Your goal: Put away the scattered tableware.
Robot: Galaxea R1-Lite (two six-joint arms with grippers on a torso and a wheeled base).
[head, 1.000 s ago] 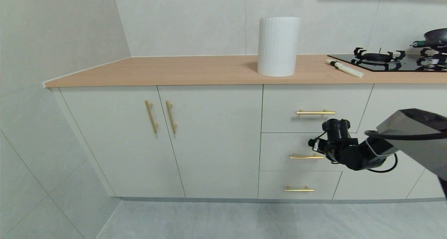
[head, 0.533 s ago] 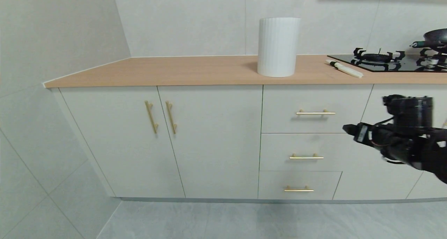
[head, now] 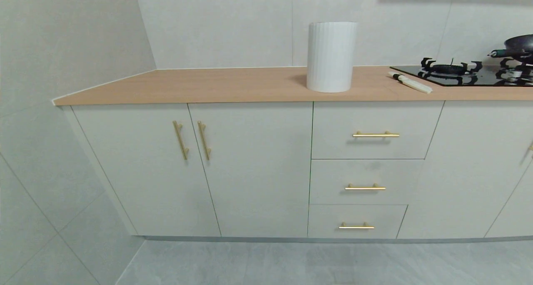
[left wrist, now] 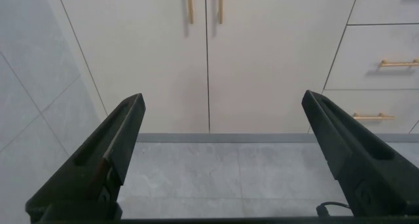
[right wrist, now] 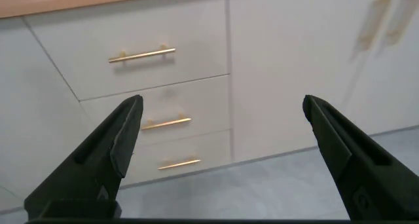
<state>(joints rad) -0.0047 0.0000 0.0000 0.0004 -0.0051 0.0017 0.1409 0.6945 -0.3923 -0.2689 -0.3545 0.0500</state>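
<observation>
A tall white ribbed holder [head: 332,56] stands on the wooden counter [head: 208,86]. A pale utensil with a dark end [head: 410,82] lies on the counter beside the black hob [head: 466,75]. My left gripper [left wrist: 222,112] is open and empty, low down, facing the cabinet doors [left wrist: 203,60] and the floor. My right gripper [right wrist: 222,112] is open and empty, facing the drawer stack [right wrist: 150,86], whose drawers are all closed.
Three drawers with gold handles [head: 366,168] sit under the holder, with double doors [head: 191,164] to their left. A dark pan [head: 518,43] rests on the hob at the far right. A tiled wall closes the left side; grey floor lies below.
My right arm has drawn back to the right from in front of the middle drawer and left the head view. The drawers stay closed.
</observation>
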